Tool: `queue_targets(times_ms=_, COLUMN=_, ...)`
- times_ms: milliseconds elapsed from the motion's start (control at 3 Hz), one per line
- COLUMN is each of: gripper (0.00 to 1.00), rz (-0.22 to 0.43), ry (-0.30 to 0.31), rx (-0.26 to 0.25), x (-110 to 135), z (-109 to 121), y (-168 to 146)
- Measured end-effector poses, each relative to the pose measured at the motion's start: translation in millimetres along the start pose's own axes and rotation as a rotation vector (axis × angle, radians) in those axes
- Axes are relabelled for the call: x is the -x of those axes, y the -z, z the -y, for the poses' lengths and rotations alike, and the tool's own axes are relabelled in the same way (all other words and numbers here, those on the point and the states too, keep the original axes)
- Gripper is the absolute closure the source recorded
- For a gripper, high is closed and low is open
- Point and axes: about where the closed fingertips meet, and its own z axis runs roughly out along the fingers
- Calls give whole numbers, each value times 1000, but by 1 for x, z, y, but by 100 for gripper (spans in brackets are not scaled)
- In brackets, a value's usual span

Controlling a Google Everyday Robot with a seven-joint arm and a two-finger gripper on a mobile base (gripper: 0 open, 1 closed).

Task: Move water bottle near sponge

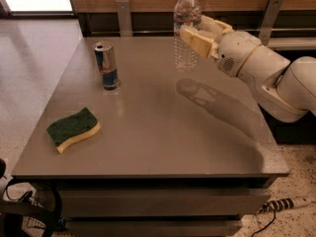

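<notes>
Gripper (191,29) is at the table's far edge, its cream, blocky fingers (198,41) closed on the mid-section of the water bottle (186,8). The bottle is upright, clear ribbed plastic with a white cap, and its base appears clear of the smooth grey table (163,137). A cylindrical metal can (106,65) stands left of the gripper. The sponge (74,129), wavy-edged with a coarse green top over yellow foam, lies flat, well apart, lower left.

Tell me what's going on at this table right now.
The robot's gripper is shut on the water bottle, holding it upright, apparently just off the table, at the far side. The sponge lies near the front left corner, well apart from it. A blue-and-silver can stands at the far left. The bottle is not yet near the sponge.
</notes>
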Motion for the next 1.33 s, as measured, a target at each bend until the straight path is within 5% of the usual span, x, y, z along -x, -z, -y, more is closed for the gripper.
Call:
queue_targets(times_ms=667, gripper=100, rz=-27, ry=64, rx=109, x=15, z=-91, y=16)
queue_targets(times_ms=1333, gripper=100, rz=-31, ry=54, rx=91, x=13, z=-112, y=21)
